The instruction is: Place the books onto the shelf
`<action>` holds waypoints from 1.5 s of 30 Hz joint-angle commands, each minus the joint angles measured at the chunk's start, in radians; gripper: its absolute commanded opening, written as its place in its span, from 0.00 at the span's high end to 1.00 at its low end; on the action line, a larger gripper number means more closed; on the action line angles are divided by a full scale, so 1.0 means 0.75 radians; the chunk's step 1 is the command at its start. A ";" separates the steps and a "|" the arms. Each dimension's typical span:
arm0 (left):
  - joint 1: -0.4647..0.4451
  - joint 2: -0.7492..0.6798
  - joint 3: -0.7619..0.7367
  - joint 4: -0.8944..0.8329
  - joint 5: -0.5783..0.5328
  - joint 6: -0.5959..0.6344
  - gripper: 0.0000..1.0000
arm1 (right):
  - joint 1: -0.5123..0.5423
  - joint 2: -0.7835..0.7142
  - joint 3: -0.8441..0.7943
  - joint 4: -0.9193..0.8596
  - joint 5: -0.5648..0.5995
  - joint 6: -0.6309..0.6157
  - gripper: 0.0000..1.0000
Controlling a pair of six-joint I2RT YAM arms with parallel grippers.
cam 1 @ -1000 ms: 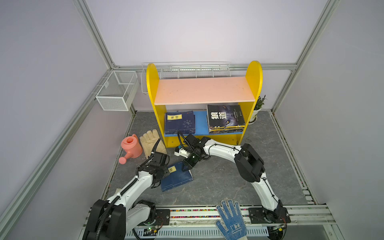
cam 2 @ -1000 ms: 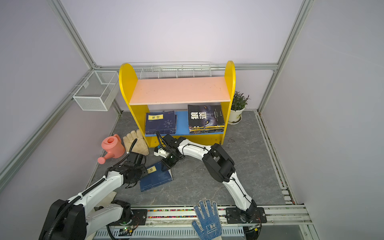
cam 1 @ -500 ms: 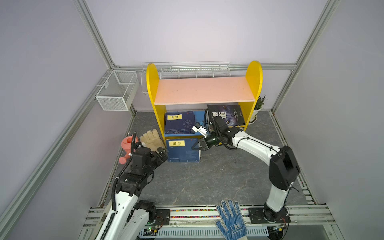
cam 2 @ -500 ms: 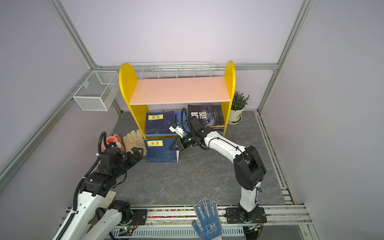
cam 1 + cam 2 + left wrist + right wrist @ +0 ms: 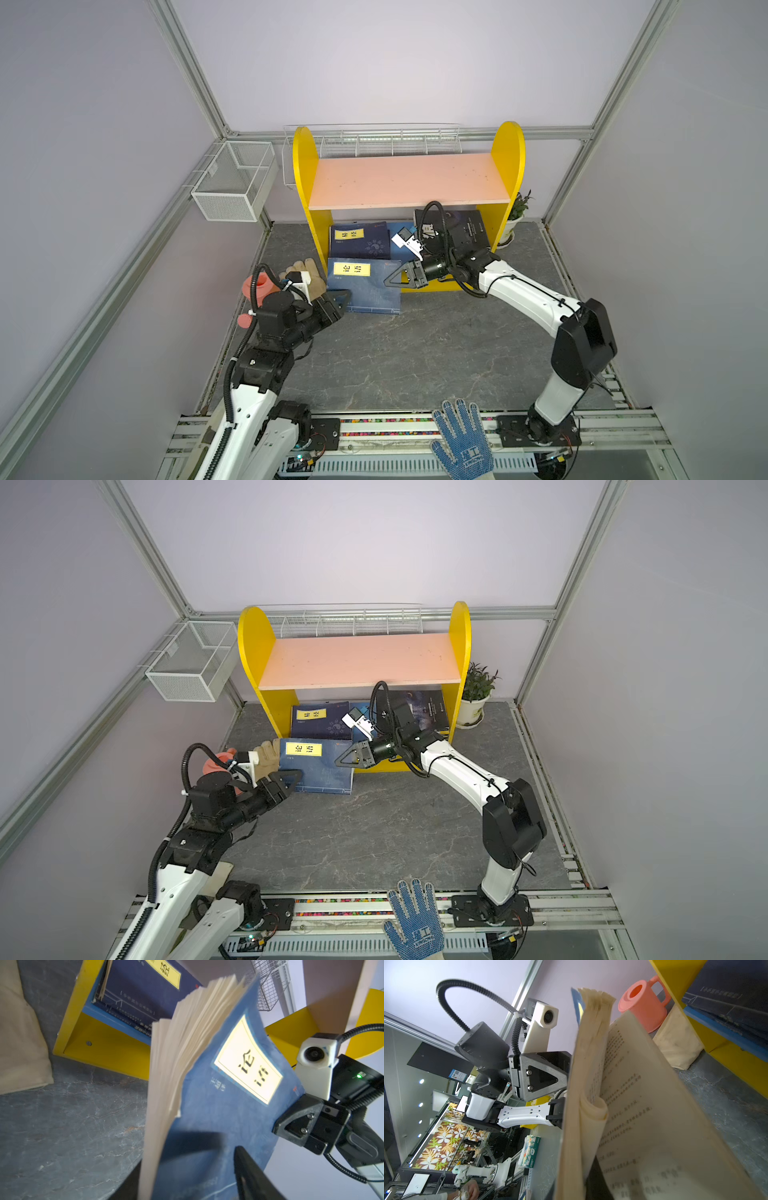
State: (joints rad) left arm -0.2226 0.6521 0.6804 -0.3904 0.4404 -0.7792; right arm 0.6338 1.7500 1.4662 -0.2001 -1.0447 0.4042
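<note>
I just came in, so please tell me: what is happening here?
The right gripper is shut on the side edge of a blue book, holding it nearly upright before the shelf, pages fanning. The left gripper straddles its lower corner; whether it pinches is unclear. A navy book and a dark book lie on the lower tier.

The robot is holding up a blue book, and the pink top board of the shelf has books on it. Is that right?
Not quite. The pink top board is bare in both top views; the shelved books lie underneath it. The robot is holding up a blue book.
</note>
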 commanded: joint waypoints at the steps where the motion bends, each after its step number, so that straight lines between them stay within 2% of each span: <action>1: -0.008 -0.035 -0.028 0.172 0.156 -0.007 0.84 | 0.005 -0.022 0.004 0.011 -0.019 -0.016 0.87; 2: -0.008 -0.042 -0.033 0.184 0.149 -0.016 0.95 | 0.002 -0.025 0.009 -0.008 0.011 -0.024 0.86; 3: -0.008 -0.048 -0.036 0.188 0.135 -0.025 1.00 | -0.006 -0.030 0.012 -0.015 0.060 -0.024 0.82; 6: -0.008 -0.074 -0.038 0.166 0.053 -0.029 1.00 | -0.057 -0.082 -0.024 0.011 0.316 0.036 0.77; 8: -0.007 -0.101 -0.036 0.143 -0.017 -0.031 1.00 | -0.095 -0.139 -0.070 0.022 0.554 0.078 0.76; 10: -0.008 -0.136 -0.038 0.139 -0.074 -0.032 1.00 | -0.118 -0.210 -0.124 0.002 0.812 0.099 0.68; 11: -0.008 -0.151 -0.039 0.147 -0.089 -0.034 1.00 | -0.122 -0.238 -0.151 0.014 0.854 0.097 0.64; 12: -0.008 -0.169 -0.042 0.161 -0.108 -0.038 1.00 | -0.122 -0.267 -0.184 0.037 0.866 0.099 0.55; 13: -0.007 -0.185 -0.046 0.175 -0.129 -0.047 1.00 | -0.123 -0.292 -0.215 0.069 0.844 0.113 0.48; 15: -0.008 -0.212 -0.059 0.218 -0.164 -0.074 1.00 | -0.120 -0.305 -0.259 0.150 0.685 0.166 0.41; 19: -0.008 -0.235 -0.121 0.374 -0.198 -0.175 1.00 | -0.077 -0.285 -0.327 0.347 0.417 0.320 0.37; 26: -0.007 -0.243 -0.187 0.535 -0.212 -0.266 1.00 | 0.058 -0.196 -0.295 0.440 0.326 0.364 0.36; 33: -0.007 -0.264 -0.193 0.576 -0.227 -0.268 1.00 | 0.071 -0.129 -0.239 0.398 0.290 0.357 0.39; 45: -0.007 -0.220 -0.237 0.616 -0.205 -0.275 1.00 | 0.085 -0.103 -0.224 0.636 0.207 0.476 0.75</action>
State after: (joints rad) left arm -0.2253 0.4828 0.5255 0.0002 0.2825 -0.9668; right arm 0.6891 1.6699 1.2766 0.1890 -0.8463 0.7334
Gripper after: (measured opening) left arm 0.085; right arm 0.267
